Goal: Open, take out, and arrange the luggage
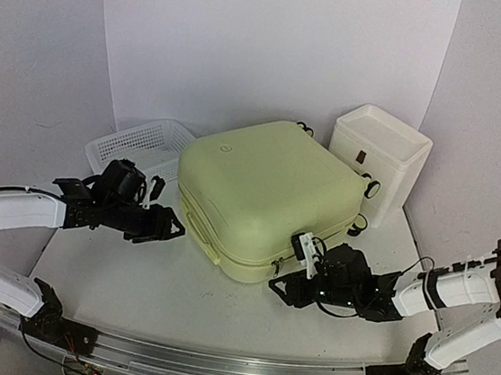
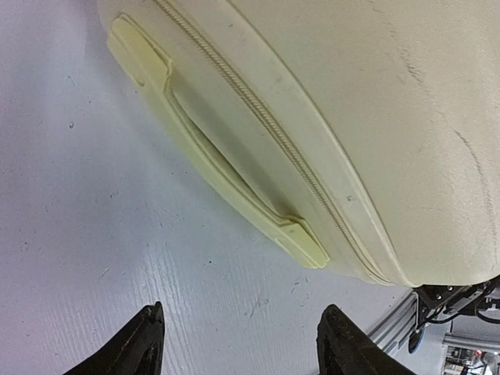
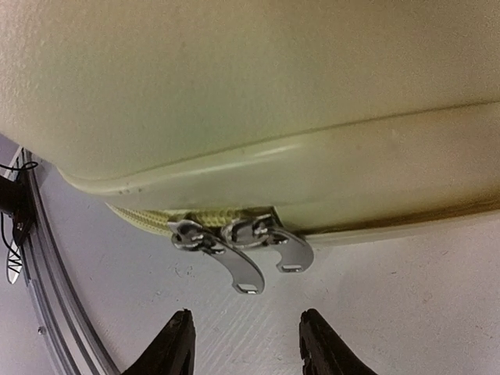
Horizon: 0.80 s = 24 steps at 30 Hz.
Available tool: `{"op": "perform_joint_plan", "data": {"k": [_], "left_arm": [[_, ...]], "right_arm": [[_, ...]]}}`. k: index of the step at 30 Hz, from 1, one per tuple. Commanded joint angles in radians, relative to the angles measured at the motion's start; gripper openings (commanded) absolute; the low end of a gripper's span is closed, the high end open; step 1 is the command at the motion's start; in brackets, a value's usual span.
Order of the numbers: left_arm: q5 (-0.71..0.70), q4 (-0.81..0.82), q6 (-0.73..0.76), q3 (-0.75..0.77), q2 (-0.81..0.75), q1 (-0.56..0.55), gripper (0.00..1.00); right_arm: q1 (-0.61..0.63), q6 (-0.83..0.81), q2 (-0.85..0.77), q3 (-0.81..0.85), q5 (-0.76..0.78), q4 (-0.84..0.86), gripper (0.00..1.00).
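The pale yellow-green suitcase (image 1: 263,193) lies flat and zipped shut in the middle of the table. My left gripper (image 1: 174,227) is open and empty just left of its side handle (image 2: 211,160), short of touching it. My right gripper (image 1: 280,286) is open at the suitcase's near corner. In the right wrist view it (image 3: 246,332) sits just in front of two metal zipper pulls (image 3: 242,258) that hang side by side, holding neither.
A white mesh basket (image 1: 137,147) stands at the back left behind my left arm. A white open-topped box (image 1: 379,157) stands at the back right against the suitcase's wheels (image 1: 370,188). The table's metal front rail (image 1: 230,371) runs along the near edge.
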Motion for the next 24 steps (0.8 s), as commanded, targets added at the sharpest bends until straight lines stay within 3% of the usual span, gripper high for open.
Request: {"op": "perform_joint_plan", "data": {"k": [1,8,24], "left_arm": [[0.170,0.143,-0.036,-0.042,-0.019,0.078,0.67],[0.296,0.267,-0.072,-0.083,0.047,0.177,0.62],[0.442,0.473,-0.096,-0.066,0.270,0.237,0.57]], "right_arm": [[0.016,-0.006,0.065,0.024,0.094,0.221,0.46],[0.018,-0.016,0.090,0.060,0.164,0.216,0.39],[0.073,-0.031,0.107,0.082,0.149,0.246,0.14]]}}
